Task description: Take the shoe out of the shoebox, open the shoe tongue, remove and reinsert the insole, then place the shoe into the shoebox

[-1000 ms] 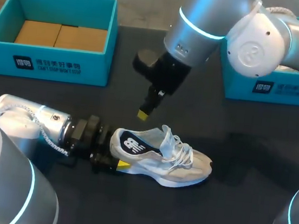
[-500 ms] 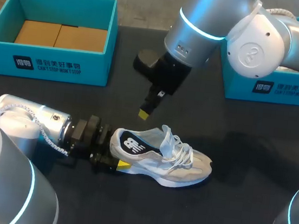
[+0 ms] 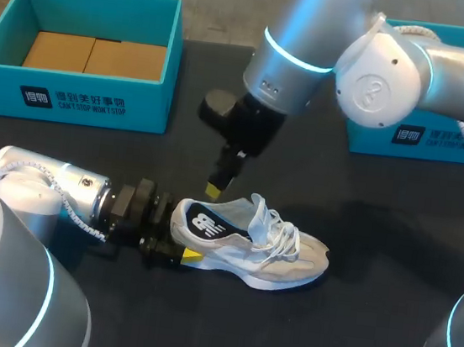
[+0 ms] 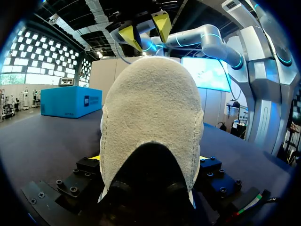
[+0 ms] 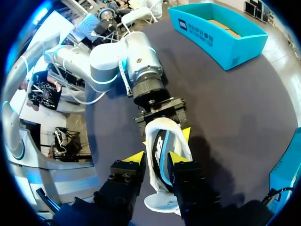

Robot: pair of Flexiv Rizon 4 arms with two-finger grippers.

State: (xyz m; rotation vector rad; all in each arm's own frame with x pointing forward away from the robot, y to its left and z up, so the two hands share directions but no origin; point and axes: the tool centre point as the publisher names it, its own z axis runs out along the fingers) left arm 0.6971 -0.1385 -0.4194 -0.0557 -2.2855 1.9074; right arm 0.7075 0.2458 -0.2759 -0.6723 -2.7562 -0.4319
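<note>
Clamped on the heel of the shoe (image 3: pixel 249 243), the left gripper (image 3: pixel 180 237) lies low over the table (image 3: pixel 366 325), one yellow tip showing against the heel's near side. The shoe stands on its sole outside both boxes, toe pointing away from that gripper.

The right gripper (image 3: pixel 213 189) hangs just above the heel collar with its fingers spread and nothing between them. The head view shows only one of its yellow tips. The right wrist view looks straight down and shows both tips apart, with the shoe's opening below the gap. It also shows the left gripper's two yellow tips pressed on either side of the heel, which the head view half hides.

The left wrist view is filled by the heel itself: a rounded cream patch with a soft, suede-like nap, edged by a stitched seam, over a smooth black arch at the base. The other gripper's parted tips show above the heel.

From the head view the upper is pale grey, the insole dark, the sole white and thick. The tongue (image 3: pixel 258 215) stands up, and white laces (image 3: pixel 285 236) lie loosely looped.

A teal shoebox (image 3: pixel 73 90) with flat brown cardboard (image 3: pixel 94 55) inside sits at the far left of the table. A second teal box (image 3: pixel 423 138) sits at the far right. The tabletop is dark and matt.
</note>
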